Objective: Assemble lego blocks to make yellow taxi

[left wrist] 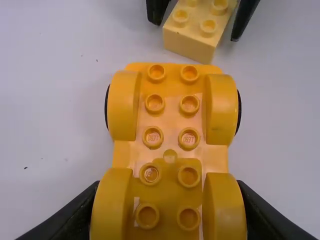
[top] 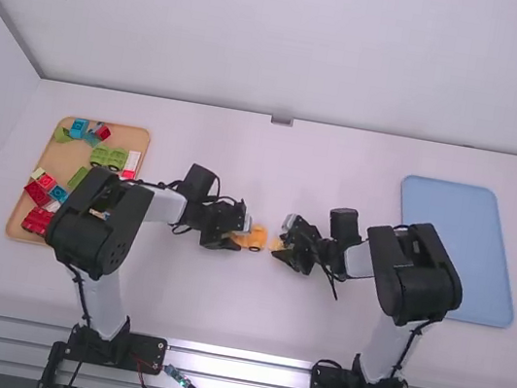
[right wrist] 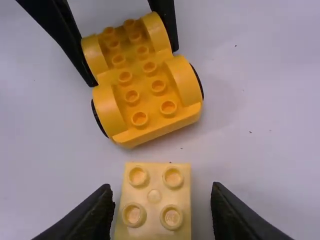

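Big in the left wrist view, here's the yellow wheeled base [left wrist: 170,117], clamped by its sides in the left gripper [left wrist: 169,215]. Just beyond its far end, near but apart, sits the pale yellow block [right wrist: 155,196], and the right gripper [right wrist: 162,191] has its fingers spread around it, no grip there! Early days, I'd say: the base's studs are bare, nothing stacked, so the block and any other body parts have yet to go on. The right wrist view gives us the strip of table [top: 249,316] between block and base; the high view adds the orange tray [top: 65,158] of red, green and blue blocks, and the blue tray [top: 456,250] out right.
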Action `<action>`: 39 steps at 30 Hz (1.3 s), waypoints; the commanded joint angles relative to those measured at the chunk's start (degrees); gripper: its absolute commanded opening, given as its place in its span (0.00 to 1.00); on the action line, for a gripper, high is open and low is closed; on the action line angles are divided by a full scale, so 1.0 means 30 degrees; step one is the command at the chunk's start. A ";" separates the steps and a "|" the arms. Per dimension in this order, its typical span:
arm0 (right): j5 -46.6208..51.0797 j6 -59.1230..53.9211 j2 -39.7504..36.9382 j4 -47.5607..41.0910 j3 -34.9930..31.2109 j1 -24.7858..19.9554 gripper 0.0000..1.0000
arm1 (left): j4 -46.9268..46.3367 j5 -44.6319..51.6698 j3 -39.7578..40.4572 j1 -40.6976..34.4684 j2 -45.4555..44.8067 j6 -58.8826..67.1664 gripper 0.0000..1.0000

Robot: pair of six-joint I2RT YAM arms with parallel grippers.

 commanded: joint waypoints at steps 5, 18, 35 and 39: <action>-0.0255 0.0270 0.0157 0.0612 -0.0015 -0.0051 0.48 | -0.0305 -0.2196 -0.0604 -0.0022 0.0640 0.0663 0.11; -0.0255 0.0306 0.0157 0.0539 -0.0015 -0.0051 0.26 | -0.0297 -0.2211 -0.0604 -0.0015 0.0640 0.0663 0.11; -0.1239 -0.1639 -0.1723 -0.2798 0.1851 -0.0058 0.15 | -0.0487 -0.2196 -0.0611 -0.0015 0.0640 0.0663 0.04; -0.1406 -0.1654 -0.1861 -0.3344 0.2470 -0.0051 0.15 | -0.0487 -0.2196 -0.0611 -0.0015 0.0640 0.0663 0.02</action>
